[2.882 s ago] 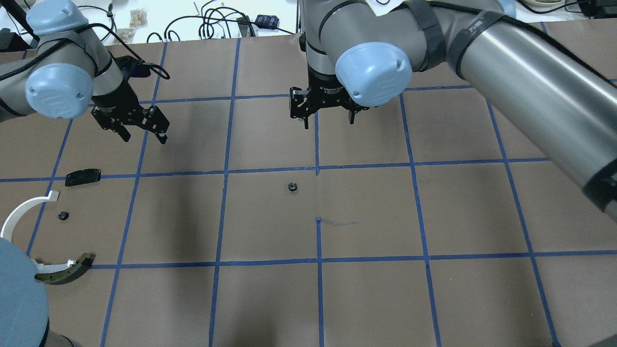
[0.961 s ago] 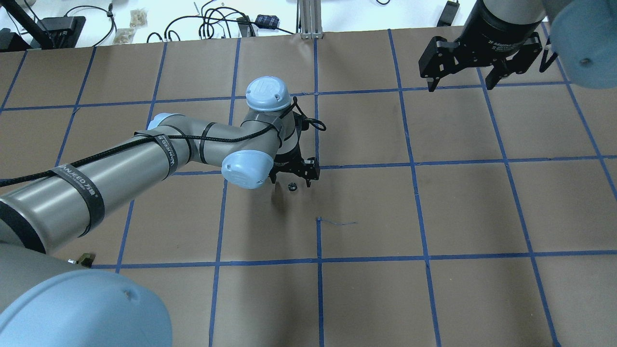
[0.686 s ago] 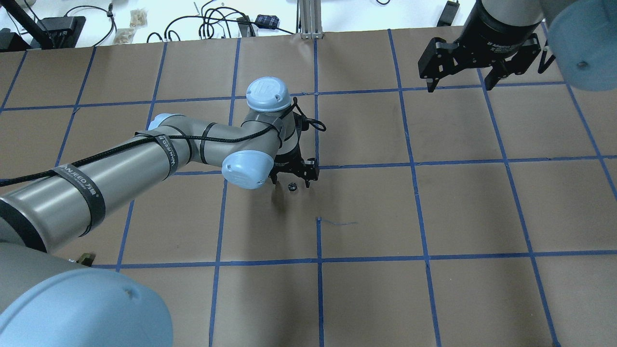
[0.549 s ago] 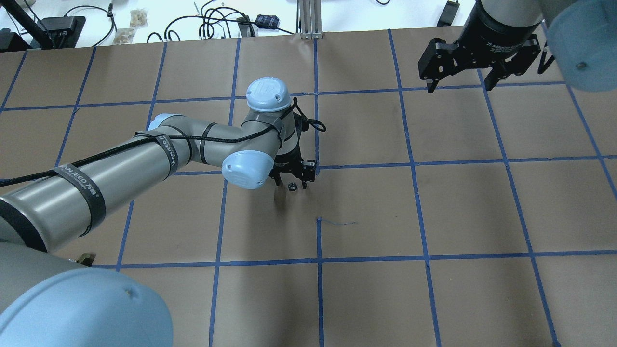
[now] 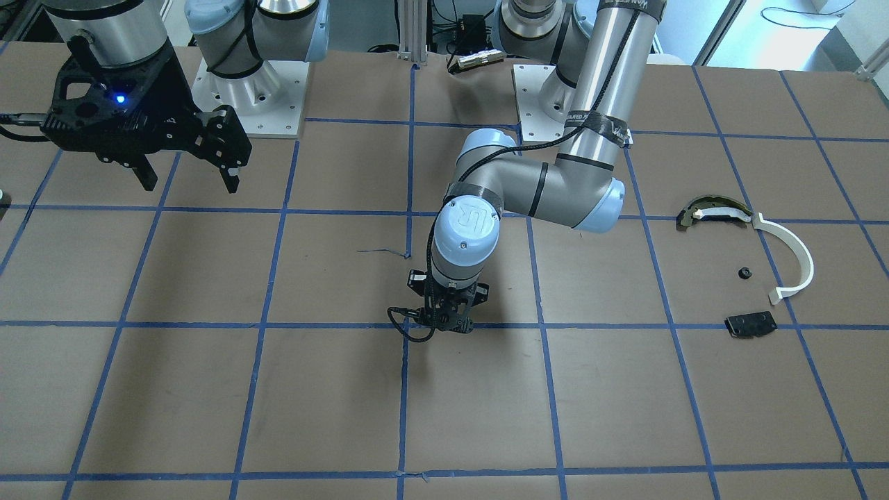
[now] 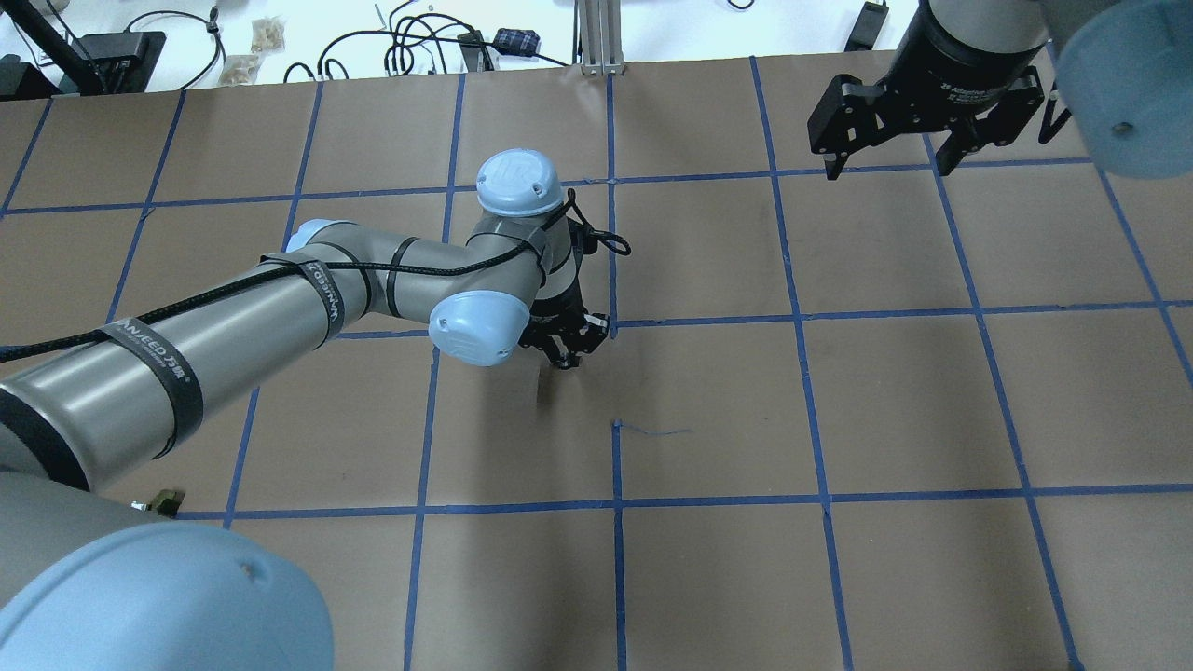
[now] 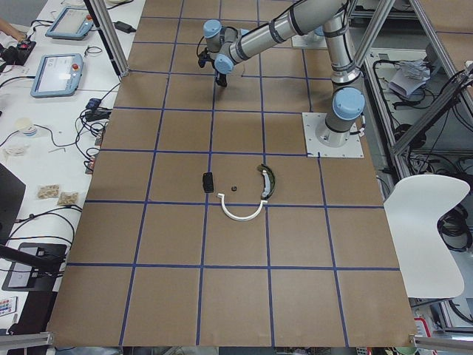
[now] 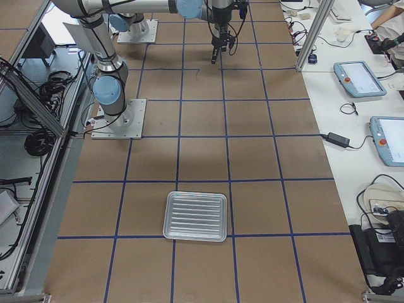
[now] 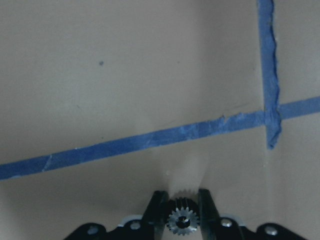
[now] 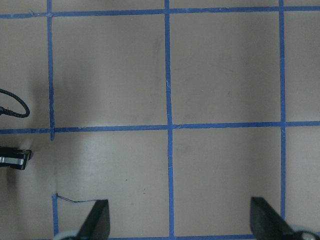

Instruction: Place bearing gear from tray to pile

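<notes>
Item: bearing gear (image 9: 182, 220), a small toothed metal wheel, pinched between the two fingers (image 9: 157, 214) of the left gripper (image 6: 564, 357), down near the middle of the counter (image 6: 708, 401) just beside a crossing of blue tape lines (image 9: 270, 117); whether it touches the surface cannot be told. Left gripper: drawn narrow, clamped on the gear. Right gripper (image 6: 887, 166): jaws spread wide, raised on the robot's right side. The pile, toward the robot's left and well apart from the gear: white half-ring arc (image 5: 795, 253), dark curved piece (image 5: 710, 209), flat black plate (image 5: 750, 324), and a small dark round part (image 5: 744, 272) lying between them. Tray (image 8: 196, 216): ribbed metal, toward the robot's right end.
</notes>
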Action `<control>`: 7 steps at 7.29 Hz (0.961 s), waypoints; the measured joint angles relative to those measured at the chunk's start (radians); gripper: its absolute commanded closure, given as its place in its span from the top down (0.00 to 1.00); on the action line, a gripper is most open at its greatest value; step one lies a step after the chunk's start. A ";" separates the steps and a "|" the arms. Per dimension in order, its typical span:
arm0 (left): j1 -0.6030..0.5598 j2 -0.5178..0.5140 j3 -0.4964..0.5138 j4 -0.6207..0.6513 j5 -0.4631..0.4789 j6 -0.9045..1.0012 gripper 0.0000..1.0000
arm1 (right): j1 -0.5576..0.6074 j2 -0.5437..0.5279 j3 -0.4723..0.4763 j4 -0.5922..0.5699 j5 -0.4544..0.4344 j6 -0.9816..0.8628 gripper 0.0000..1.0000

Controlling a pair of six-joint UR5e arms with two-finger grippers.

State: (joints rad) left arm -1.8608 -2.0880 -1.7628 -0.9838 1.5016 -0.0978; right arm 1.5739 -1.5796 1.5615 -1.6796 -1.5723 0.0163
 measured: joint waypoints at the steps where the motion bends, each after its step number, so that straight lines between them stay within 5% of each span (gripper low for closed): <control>1: 0.001 0.002 0.002 0.000 0.002 0.001 0.00 | 0.000 0.000 0.000 0.000 0.000 -0.001 1.00; 4: 0.061 0.031 0.030 -0.035 0.002 0.017 0.00 | 0.000 0.000 0.000 -0.004 0.001 -0.005 1.00; 7: 0.296 0.072 0.077 -0.121 0.001 0.202 0.00 | 0.000 0.000 0.000 -0.004 0.000 -0.002 1.00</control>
State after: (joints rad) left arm -1.5649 -2.0157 -1.6861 -1.1051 1.5024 0.1040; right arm 1.5739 -1.5800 1.5616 -1.6836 -1.5719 0.0141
